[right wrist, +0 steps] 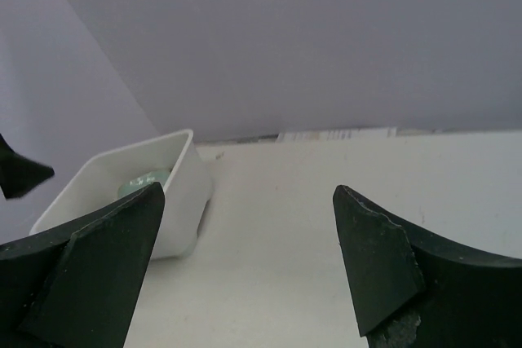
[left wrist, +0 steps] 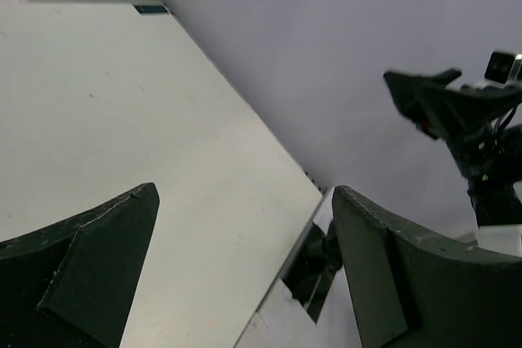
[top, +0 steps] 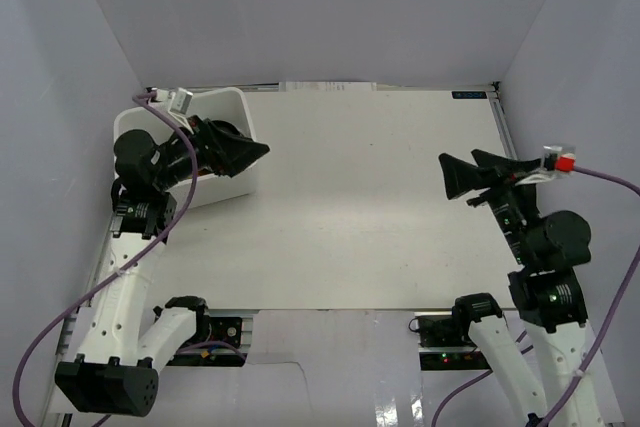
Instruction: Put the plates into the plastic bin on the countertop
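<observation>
from above, my left gripper (top: 250, 152) hangs over the right-hand part of the white plastic bin (top: 225, 97), which sits at the far left corner of the countertop (top: 360, 217), close against the grey wall (top: 60, 67). my own arm covers most of the bin's inside here, so from this view i cannot tell what lies in it. my right gripper (top: 458, 162) is well apart from it, raised over the right side of the countertop and pointing left, towards the bin. through my left wrist camera, my two dark fingers (left wrist: 81, 275) stand wide apart with nothing between them; past them are bare white countertop (left wrist: 122, 120) and, across the way against the wall, my right gripper (left wrist: 432, 99). through my right wrist camera, my fingers (right wrist: 400, 275) are likewise spread wide and hold nothing. beyond them the plastic bin (right wrist: 175, 201) stands on the countertop (right wrist: 326, 201) near the back wall, and a pale mint plate (right wrist: 143, 178) shows on its floor. the tip of my left gripper (right wrist: 20, 173) pokes in at the left edge, just beside the bin.
</observation>
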Motion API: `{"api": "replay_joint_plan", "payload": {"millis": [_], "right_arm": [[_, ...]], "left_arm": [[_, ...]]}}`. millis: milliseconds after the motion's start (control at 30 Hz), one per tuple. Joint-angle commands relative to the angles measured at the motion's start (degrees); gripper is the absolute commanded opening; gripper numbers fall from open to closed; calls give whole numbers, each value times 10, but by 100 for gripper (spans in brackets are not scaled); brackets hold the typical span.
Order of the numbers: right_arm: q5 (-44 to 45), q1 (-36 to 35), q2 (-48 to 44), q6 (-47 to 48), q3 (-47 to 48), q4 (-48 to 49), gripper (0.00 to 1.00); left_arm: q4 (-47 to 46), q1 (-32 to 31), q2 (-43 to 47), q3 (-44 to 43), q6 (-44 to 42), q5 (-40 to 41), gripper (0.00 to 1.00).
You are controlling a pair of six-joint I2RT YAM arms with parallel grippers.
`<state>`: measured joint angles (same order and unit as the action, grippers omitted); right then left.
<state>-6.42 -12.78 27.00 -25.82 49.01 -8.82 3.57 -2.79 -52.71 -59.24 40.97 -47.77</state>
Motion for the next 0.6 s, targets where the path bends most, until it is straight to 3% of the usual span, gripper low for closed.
{"api": "replay_joint_plan", "payload": {"millis": [0, 267, 567], "right_arm": [[89, -1, -61, 71, 18, 66, 90], [69, -1, -89, 83, -48, 81, 90], [81, -1, -70, 63, -45, 96, 90]], "left_arm": [[-18, -43, 37, 35, -49, -85, 98], [108, -129, 85, 61, -175, -30, 98], [138, -149, 103, 48, -202, 12, 98]]}}
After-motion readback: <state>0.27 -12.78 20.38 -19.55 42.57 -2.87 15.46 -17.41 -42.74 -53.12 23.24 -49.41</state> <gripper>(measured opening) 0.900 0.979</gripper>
